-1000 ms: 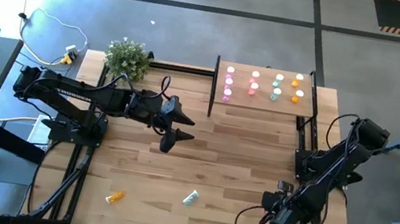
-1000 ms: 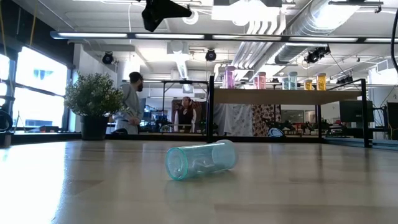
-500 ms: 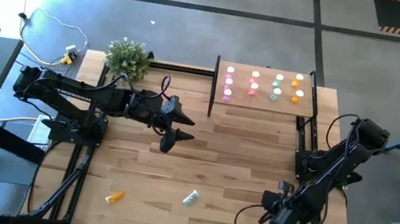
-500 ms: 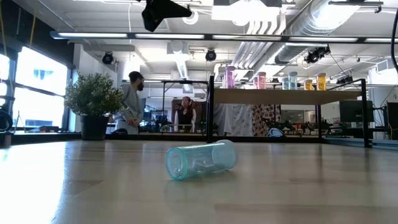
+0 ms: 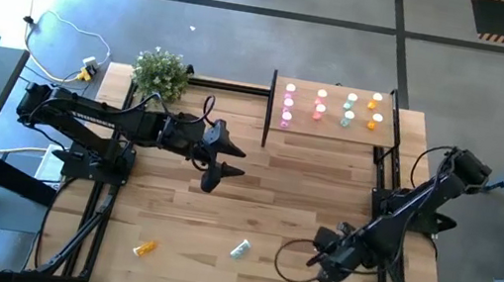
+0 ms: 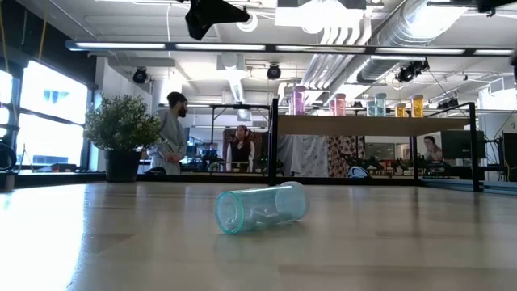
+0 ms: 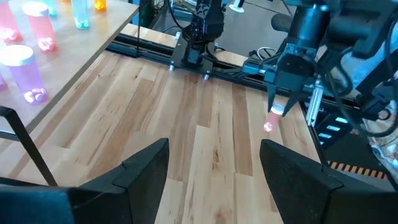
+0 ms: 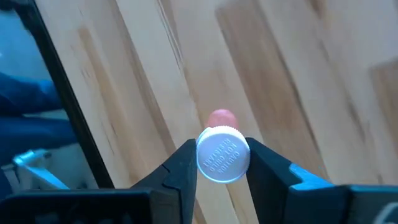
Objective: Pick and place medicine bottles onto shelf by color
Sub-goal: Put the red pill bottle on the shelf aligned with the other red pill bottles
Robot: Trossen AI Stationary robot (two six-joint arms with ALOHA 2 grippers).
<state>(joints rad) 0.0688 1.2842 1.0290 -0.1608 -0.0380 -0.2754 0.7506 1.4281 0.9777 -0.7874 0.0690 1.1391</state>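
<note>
Plank tabletop, shelf at its far edge, already stocked in colour rows.

Right gripper is clamped on a pink bottle by its white cap, body hanging off the fingers toward the planks.

Left gripper idles mid-table, jaws wide, empty.

Green bottle lies on the planks just off the right gripper, toward the left arm; orange bottle further that way.

For the carry, my read: cap-only grip, so go slow and keep the bottle plumb. Clear the shelf edge, set down beside the pink ones, release only once seated.
</note>
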